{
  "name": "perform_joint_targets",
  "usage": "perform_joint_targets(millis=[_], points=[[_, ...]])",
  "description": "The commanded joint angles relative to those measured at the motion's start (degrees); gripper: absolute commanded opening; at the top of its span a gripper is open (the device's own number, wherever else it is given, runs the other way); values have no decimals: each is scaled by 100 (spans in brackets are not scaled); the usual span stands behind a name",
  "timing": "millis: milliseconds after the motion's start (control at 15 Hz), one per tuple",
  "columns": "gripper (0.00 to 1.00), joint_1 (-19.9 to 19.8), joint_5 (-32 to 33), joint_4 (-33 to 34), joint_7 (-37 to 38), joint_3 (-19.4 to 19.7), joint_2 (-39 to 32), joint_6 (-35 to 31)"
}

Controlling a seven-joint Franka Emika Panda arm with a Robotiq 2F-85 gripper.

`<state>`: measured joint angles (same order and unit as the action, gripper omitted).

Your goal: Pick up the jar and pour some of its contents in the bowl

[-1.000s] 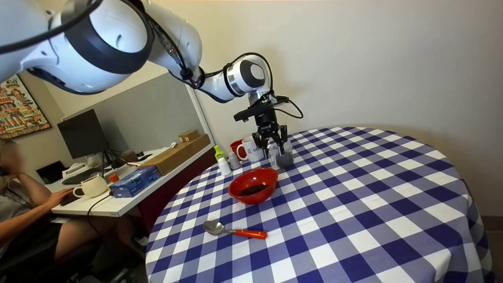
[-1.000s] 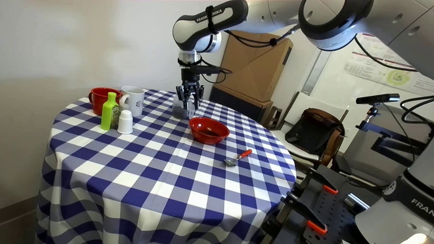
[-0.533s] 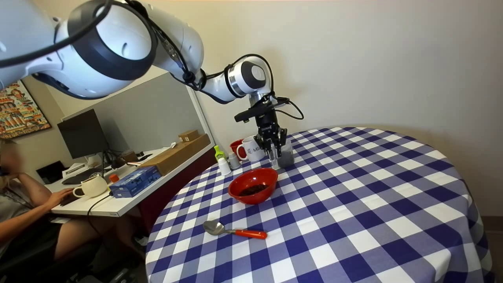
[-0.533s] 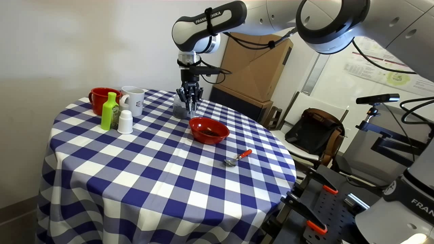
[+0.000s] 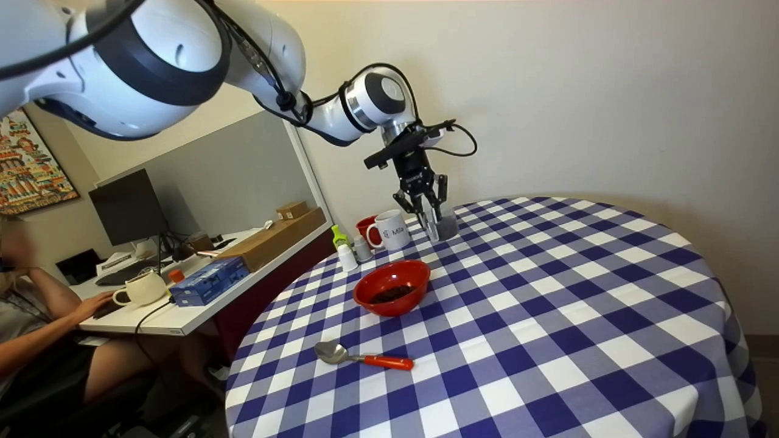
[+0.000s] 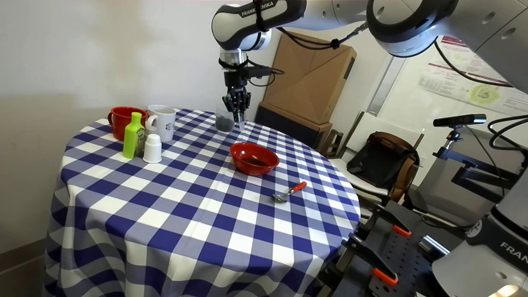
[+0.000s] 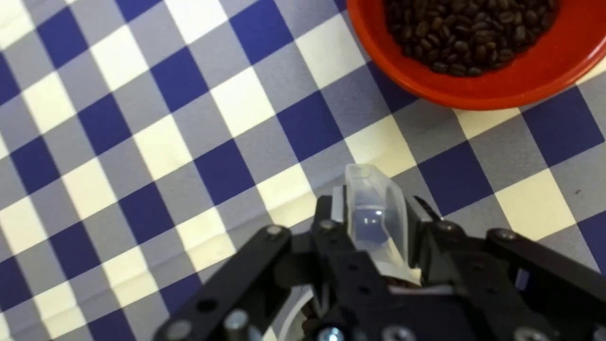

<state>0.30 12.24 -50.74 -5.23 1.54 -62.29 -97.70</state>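
The jar [image 5: 448, 225] is clear, with dark contents low inside. It also shows in the other exterior picture [image 6: 225, 123], held above the table. My gripper [image 5: 429, 216] is shut on the jar's translucent handle, which stands between the fingers in the wrist view [image 7: 371, 189]. The jar's body is mostly hidden behind the gripper there. The red bowl [image 5: 391, 272] stands on the table in both exterior views [image 6: 252, 168], with dark beans in it. In the wrist view the bowl [image 7: 466, 97] is at the upper right, apart from the jar.
A spoon with an orange handle [image 5: 383, 362] lies in front of the bowl. A white mug [image 5: 392, 231], a red mug [image 6: 123, 123], a green bottle [image 6: 133, 138] and a white shaker [image 6: 152, 149] stand to one side. A wall is close behind the table.
The fingers have closed on the jar's handle. The gripper and jar have risen off the tablecloth. The bowl and spoon have not moved.
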Motion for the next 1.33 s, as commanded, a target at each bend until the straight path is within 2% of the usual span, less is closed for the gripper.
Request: perform_joint_targets(millis=[0, 200, 533, 800, 1267], points=[[9, 87, 556, -389, -938, 111, 675, 297], [9, 129, 894, -856, -1669, 46, 1150, 333], [9, 390, 1468, -2283, -2310, -14, 1835, 79], [9, 658, 2139, -3397, -2476, -93, 2173, -60], [9, 913, 3952, -5348, -2367, -374, 3114, -108]])
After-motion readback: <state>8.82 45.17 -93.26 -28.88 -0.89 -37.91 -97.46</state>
